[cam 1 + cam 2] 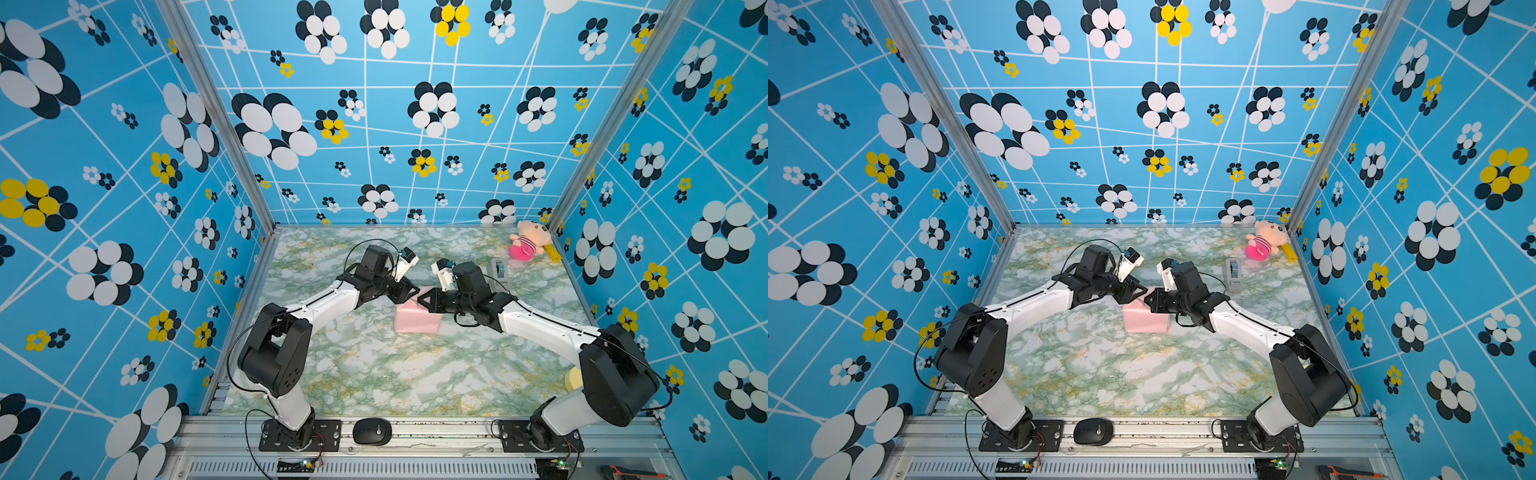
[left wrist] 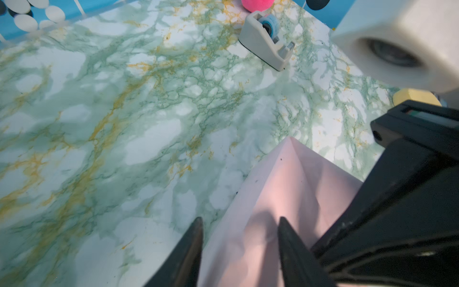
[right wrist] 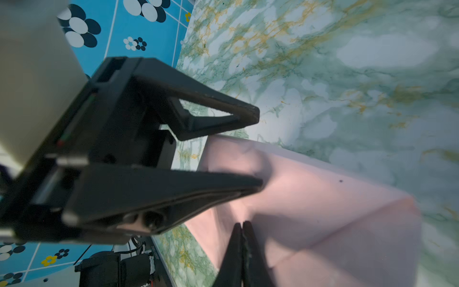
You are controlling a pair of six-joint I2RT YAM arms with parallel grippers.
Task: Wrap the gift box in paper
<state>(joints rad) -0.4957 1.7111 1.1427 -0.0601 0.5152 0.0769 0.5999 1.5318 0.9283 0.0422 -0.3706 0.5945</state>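
In a top view the paper point(image 1: 415, 322), hiding the gift box on the desk point(image 1: 374, 374), is lying at 6 o'clock from the left gripper point(image 1: 414, 292) and right gripper point(image 1: 424, 301), both equally near. The left wrist view is showing the left gripper point(image 2: 239, 220) spread astride a fold. The right wrist view is showing the right gripper point(image 3: 242, 225) pressed together over the paper point(image 3: 323, 211).

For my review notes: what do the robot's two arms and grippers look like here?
The left arm and right arm match: white link shells, black joint housings, black base plates bolted to an aluminium rail. Thin black cables loop beside them. The left gripper and right gripper are black with tapering, triangular fingers; a white camera block sits at each wrist.
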